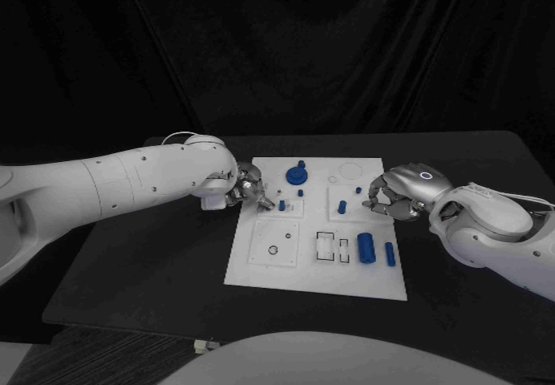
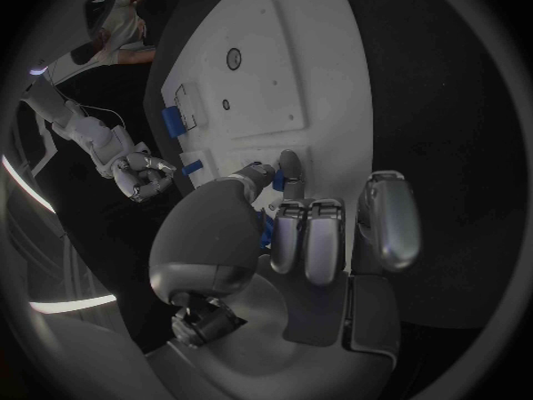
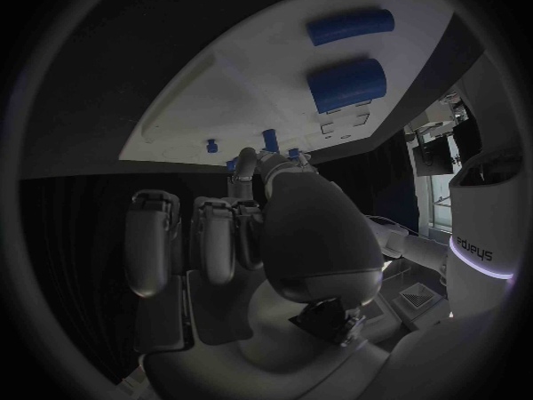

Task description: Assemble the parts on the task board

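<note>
The left hand point(image 1: 251, 191) pinches a small blue part point(image 2: 267, 231) over the task board point(image 1: 261, 257); the right hand point(image 1: 391, 198) hovers just beside, fingers curled on nothing.

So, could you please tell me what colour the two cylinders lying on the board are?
Blue, both cylinders; the right wrist view shows them best.
</note>
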You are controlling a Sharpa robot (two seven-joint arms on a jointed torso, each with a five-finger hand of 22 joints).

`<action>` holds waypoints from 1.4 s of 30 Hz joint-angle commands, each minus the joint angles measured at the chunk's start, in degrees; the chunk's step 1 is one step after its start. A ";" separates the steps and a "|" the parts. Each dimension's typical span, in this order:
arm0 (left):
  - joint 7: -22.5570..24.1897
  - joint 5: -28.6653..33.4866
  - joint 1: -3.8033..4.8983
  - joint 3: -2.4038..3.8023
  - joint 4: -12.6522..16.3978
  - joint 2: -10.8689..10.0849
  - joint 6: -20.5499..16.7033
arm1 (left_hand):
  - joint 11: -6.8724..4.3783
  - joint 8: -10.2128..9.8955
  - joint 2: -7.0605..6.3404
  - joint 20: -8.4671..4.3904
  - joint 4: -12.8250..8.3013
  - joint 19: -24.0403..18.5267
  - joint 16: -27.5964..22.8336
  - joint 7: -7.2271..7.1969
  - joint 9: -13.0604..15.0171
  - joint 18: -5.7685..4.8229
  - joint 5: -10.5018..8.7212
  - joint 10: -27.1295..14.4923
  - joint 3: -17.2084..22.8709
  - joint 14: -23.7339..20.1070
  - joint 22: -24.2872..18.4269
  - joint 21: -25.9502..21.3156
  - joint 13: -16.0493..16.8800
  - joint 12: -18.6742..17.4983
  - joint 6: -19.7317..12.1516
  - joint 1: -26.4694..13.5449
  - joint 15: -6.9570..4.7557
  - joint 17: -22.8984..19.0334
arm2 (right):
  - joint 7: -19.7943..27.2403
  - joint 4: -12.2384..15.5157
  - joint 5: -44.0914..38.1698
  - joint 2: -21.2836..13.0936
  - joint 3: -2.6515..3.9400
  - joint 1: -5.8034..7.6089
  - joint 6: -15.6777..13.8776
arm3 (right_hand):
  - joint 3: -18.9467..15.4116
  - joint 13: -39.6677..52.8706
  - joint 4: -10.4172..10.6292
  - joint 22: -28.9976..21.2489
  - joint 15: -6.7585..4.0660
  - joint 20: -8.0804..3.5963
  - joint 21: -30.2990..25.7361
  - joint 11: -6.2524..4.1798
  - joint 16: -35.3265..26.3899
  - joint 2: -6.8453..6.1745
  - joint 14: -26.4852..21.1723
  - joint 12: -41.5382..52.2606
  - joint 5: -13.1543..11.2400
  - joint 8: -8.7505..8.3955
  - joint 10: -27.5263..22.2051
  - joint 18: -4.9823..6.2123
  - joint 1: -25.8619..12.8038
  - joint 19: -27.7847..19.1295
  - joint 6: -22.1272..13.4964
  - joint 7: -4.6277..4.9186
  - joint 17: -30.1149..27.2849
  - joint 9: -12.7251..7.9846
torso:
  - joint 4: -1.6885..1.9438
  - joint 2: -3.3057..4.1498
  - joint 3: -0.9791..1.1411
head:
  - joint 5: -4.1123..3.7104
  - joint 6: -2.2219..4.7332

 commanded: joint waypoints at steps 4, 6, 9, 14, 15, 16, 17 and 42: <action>0.90 0.19 -0.12 0.02 0.00 0.10 0.16 | -0.58 2.80 -0.24 -0.64 2.68 -0.03 0.45 -0.75 4.59 1.16 1.64 5.79 -4.45 6.46 10.88 0.04 15.37 1.24 -0.65 -2.10 -0.69 15.25 | -1.02 -0.03 -0.13 0.08 0.04 -0.13 0.13 | 2.38 15.12 0.21 13.73 0.05 -0.08 -1.11 0.15 -0.15 -0.03 5.41 0.95 1.28 -1.54 6.45 -0.67 1.13 2.83 -0.29 0.03 12.87 0.31 | 0.01 0.01 0.01 | 0.06 -0.01; 0.88 0.19 -0.12 0.02 -0.01 0.08 0.14 | -0.59 2.99 -0.12 -0.65 2.78 -0.03 0.47 -0.76 4.90 1.16 1.77 5.79 -4.66 6.47 10.88 0.05 15.37 1.24 -0.67 -2.21 -0.71 15.27 | -1.03 -0.03 -0.13 0.09 0.04 -0.14 0.15 | 2.40 15.12 0.21 13.73 0.05 -0.08 -1.12 0.15 -0.15 -0.03 5.41 0.95 1.29 -1.56 6.45 -0.67 1.13 2.83 -0.29 0.04 12.87 0.31 | 0.00 0.04 0.00 | 0.08 -0.01; 0.88 0.19 -0.12 0.02 -0.05 0.04 0.24 | -0.64 3.55 0.00 -0.68 2.78 -0.02 0.46 -0.84 5.78 1.15 1.87 5.79 -5.21 6.47 10.88 0.07 15.37 1.24 -0.69 -2.39 -0.74 15.27 | -1.03 -0.03 -0.13 0.09 0.04 -0.14 0.17 | 2.40 15.12 0.21 13.73 0.05 -0.08 -1.12 0.15 -0.15 -0.03 5.41 0.95 1.29 -1.56 6.45 -0.67 1.13 2.83 -0.29 0.04 12.87 0.31 | 0.02 0.03 0.00 | 0.07 -0.01; 1.12 0.19 -0.12 0.02 -0.07 -0.06 0.38 | -0.76 4.48 -0.19 -0.75 2.62 -0.05 0.44 -1.00 7.35 1.17 1.98 5.79 -5.99 6.46 10.86 0.00 15.37 1.24 -0.85 -2.07 -0.82 15.24 | -1.04 -0.03 -0.13 0.11 0.04 -0.15 0.16 | 2.40 15.12 0.21 13.73 0.05 -0.08 -1.12 0.15 -0.15 -0.03 5.41 0.95 1.29 -1.56 6.45 -0.67 1.13 2.83 -0.29 0.04 12.87 0.31 | 0.01 0.02 0.00 | 0.02 -0.01; 1.18 0.19 -0.12 0.02 -0.07 -0.07 0.35 | -0.76 4.49 -0.21 -0.75 2.62 -0.06 0.44 -1.00 7.38 1.17 1.97 5.79 -6.01 6.46 10.86 -0.01 15.37 1.24 -0.87 -2.07 -0.82 15.24 | -1.04 -0.03 -0.13 0.11 0.04 -0.15 0.16 | 2.40 15.12 0.21 13.73 0.05 -0.08 -1.12 0.15 -0.15 -0.03 5.41 0.95 1.29 -1.56 6.45 -0.67 1.13 2.83 -0.29 0.04 12.87 0.31 | 0.01 0.02 0.00 | 0.07 -0.01; 1.26 0.19 -0.12 0.02 -0.06 -0.09 0.30 | -0.76 4.54 -0.27 -0.76 2.63 -0.08 0.44 -1.00 7.51 1.19 1.96 5.79 -6.12 6.46 10.84 -0.10 15.37 1.24 -0.92 -2.07 -0.83 15.24 | -1.04 -0.04 -0.13 0.13 0.04 -0.16 0.16 | 2.40 15.12 0.21 13.73 0.05 -0.08 -1.12 0.15 -0.15 -0.03 5.41 0.95 1.29 -1.56 6.45 -0.67 1.13 2.83 -0.29 0.04 12.87 0.31 | 0.01 0.03 0.00 | 0.07 -0.01; 1.34 0.19 -0.12 0.02 -0.05 -0.11 0.23 | -0.76 4.58 -0.32 -0.76 2.64 -0.05 0.44 -0.99 7.60 1.17 1.94 5.79 -6.21 6.46 10.86 0.00 15.37 1.24 -0.96 -2.07 -0.83 15.24 | -1.04 -0.04 -0.13 0.14 0.04 -0.17 0.16 | 2.40 15.12 0.21 13.73 0.05 -0.08 -1.12 0.15 -0.15 -0.03 5.41 0.95 1.29 -1.56 6.45 -0.67 1.13 2.83 -0.29 0.04 12.87 0.31 | 0.02 0.02 0.00 | 0.06 -0.01; 2.32 0.19 -0.12 0.02 0.05 -0.19 -1.65 | -0.92 4.41 0.30 -0.92 1.75 -0.03 0.43 -1.16 9.51 1.15 7.45 5.79 -5.99 6.46 10.89 0.14 15.37 1.24 -2.46 1.40 -0.98 15.23 | -1.04 -0.07 -0.13 0.18 0.04 -0.24 0.33 | 2.44 15.12 0.21 13.72 0.06 -0.07 -1.15 0.16 -0.16 -0.04 5.40 0.95 1.30 -1.57 6.45 -0.66 1.14 2.82 -0.24 0.04 12.86 0.33 | 0.01 0.00 0.00 | 0.10 -0.01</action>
